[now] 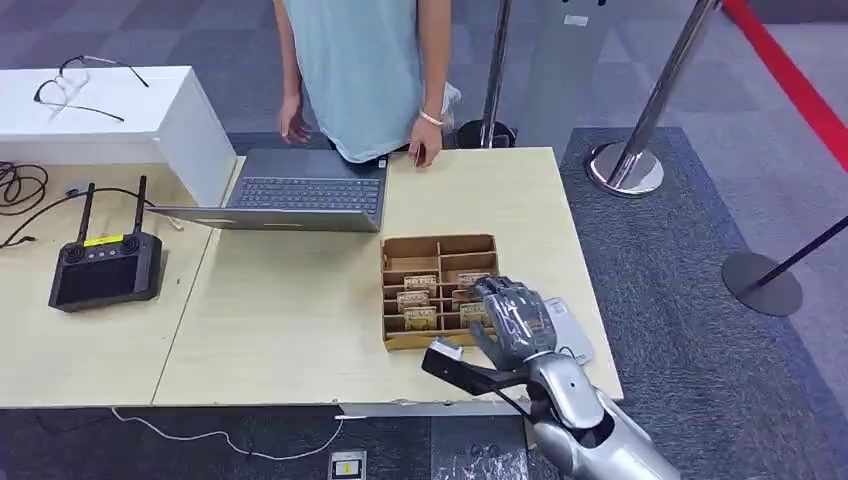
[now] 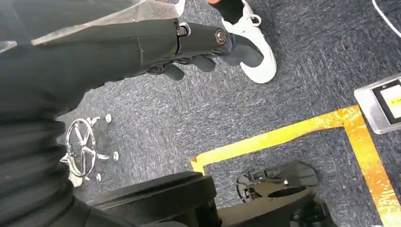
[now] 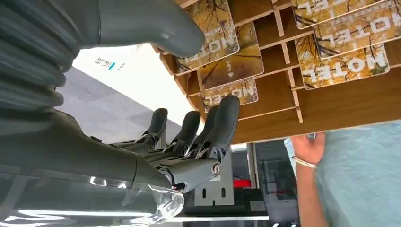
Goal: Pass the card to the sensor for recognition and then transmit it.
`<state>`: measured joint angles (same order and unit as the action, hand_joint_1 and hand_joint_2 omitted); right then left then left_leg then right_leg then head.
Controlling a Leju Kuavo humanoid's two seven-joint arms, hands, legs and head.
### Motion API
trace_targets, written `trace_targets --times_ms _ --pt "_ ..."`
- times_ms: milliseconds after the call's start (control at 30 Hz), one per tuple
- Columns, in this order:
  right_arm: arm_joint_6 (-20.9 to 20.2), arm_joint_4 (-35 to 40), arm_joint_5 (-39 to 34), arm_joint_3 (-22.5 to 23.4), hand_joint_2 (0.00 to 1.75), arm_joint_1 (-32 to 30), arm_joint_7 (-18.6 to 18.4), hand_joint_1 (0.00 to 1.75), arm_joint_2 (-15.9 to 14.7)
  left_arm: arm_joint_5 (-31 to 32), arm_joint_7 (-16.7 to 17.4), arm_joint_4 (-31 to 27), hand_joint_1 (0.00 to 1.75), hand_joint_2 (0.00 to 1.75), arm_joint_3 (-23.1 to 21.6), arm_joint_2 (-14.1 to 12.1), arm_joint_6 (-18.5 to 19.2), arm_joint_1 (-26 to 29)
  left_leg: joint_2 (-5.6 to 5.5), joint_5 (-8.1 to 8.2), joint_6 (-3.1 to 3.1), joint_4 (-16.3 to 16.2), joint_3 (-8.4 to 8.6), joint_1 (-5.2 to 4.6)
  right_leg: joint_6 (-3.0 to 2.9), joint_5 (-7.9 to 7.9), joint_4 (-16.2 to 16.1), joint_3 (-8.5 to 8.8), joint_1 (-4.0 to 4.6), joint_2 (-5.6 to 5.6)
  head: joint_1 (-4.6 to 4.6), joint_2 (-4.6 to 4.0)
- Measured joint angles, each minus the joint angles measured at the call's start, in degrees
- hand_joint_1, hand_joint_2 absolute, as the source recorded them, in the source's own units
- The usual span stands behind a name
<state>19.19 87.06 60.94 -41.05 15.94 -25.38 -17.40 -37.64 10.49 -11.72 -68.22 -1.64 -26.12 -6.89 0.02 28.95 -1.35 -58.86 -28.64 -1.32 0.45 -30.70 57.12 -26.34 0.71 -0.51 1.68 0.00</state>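
The right hand [image 1: 512,318] hovers over the near right corner of the card box [image 1: 440,250], a brown divided tray on the light table [image 1: 290,310]. In the right wrist view its fingers [image 3: 222,120] stand apart with the thumb [image 3: 156,23] opposite, and nothing lies between them; the fingertips are just beside the cards [image 3: 227,56] (printed HOTEL, standing in rows in the compartments) but I cannot tell if they touch one. A white sensor pad [image 1: 568,330] lies on the table right of the box, partly under the hand. The left hand [image 2: 203,45] hangs low over grey carpet, fingers open and holding nothing. At the far edge a person [image 1: 365,70] stands behind an open laptop [image 1: 300,195]. On the left table sit a black controller [image 1: 105,270] and a white box [image 1: 110,110] with glasses [image 1: 75,85] on top.
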Motion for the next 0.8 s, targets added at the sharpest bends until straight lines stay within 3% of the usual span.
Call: trace_targets --times_ms 133,400,800 --pt "-0.3 -0.6 -0.2 -0.4 1.75 0.9 0.1 1.01 0.2 0.1 0.0 0.0 0.0 1.75 -0.1 0.0 0.0 0.0 0.0 0.0 0.0 0.0 0.0 0.0 0.0 0.0 0.0 0.0 0.0 0.0 0.0 0.0" --pt "-1.3 -1.0 -0.7 -1.4 1.75 3.0 -0.2 1.01 0.2 0.1 0.0 0.0 0.0 1.75 -0.1 0.1 0.0 0.0 0.0 0.0 0.0 0.0 0.0 0.0 0.0 0.0 0.0 0.0 0.0 0.0 0.0 0.0" --pt "-1.2 -2.6 -0.7 -1.6 1.75 3.7 -0.3 0.87 0.2 0.2 0.1 0.0 0.0 1.75 -0.1 0.3 0.0 0.0 0.0 0.0 0.0 0.0 0.0 0.0 0.0 0.0 0.0 -0.01 0.0 0.0 0.0 0.0"
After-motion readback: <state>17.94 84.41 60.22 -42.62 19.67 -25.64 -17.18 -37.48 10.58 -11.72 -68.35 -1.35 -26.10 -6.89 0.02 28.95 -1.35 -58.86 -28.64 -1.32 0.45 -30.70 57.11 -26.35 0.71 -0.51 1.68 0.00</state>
